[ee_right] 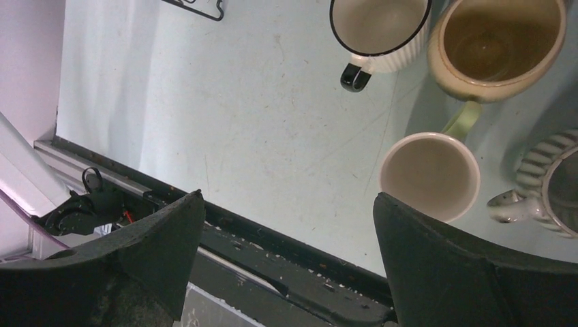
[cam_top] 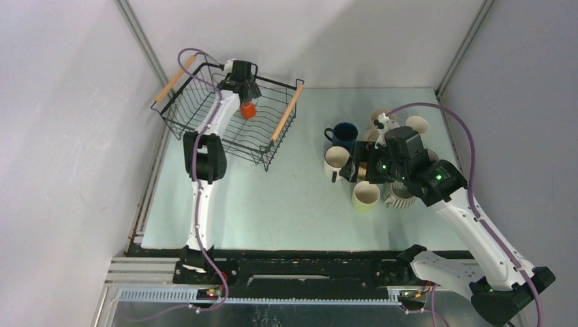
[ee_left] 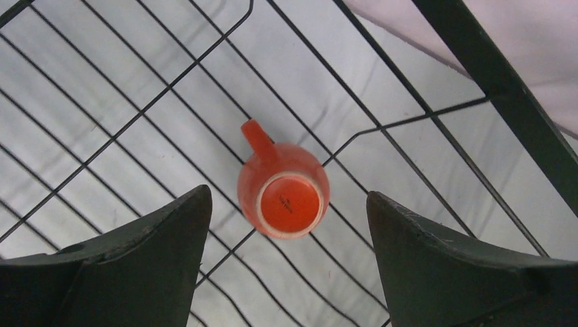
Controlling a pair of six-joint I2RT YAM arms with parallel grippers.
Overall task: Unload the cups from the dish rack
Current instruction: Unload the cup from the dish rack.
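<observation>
The black wire dish rack (cam_top: 287, 112) with two wooden handles stands at the far left. One orange cup (cam_top: 247, 109) sits upside down on its floor. My left gripper (cam_top: 243, 87) hangs open right above that cup. In the left wrist view the orange cup (ee_left: 283, 187) lies between my open fingers (ee_left: 163, 252), untouched, its handle pointing up-left. Several cups stand on the table at the right, among them a navy one (cam_top: 344, 134), a white one (cam_top: 335, 160) and a cream one (cam_top: 366, 195). My right gripper (cam_top: 349, 170) hovers open and empty over them.
The right wrist view shows a black-rimmed white mug (ee_right: 379, 27), a yellowish mug (ee_right: 501, 44), a cream cup (ee_right: 429, 174) and a ribbed mug (ee_right: 552, 184) close together. The table's black front rail (ee_right: 293, 245) runs below my right fingers. Walls enclose the table.
</observation>
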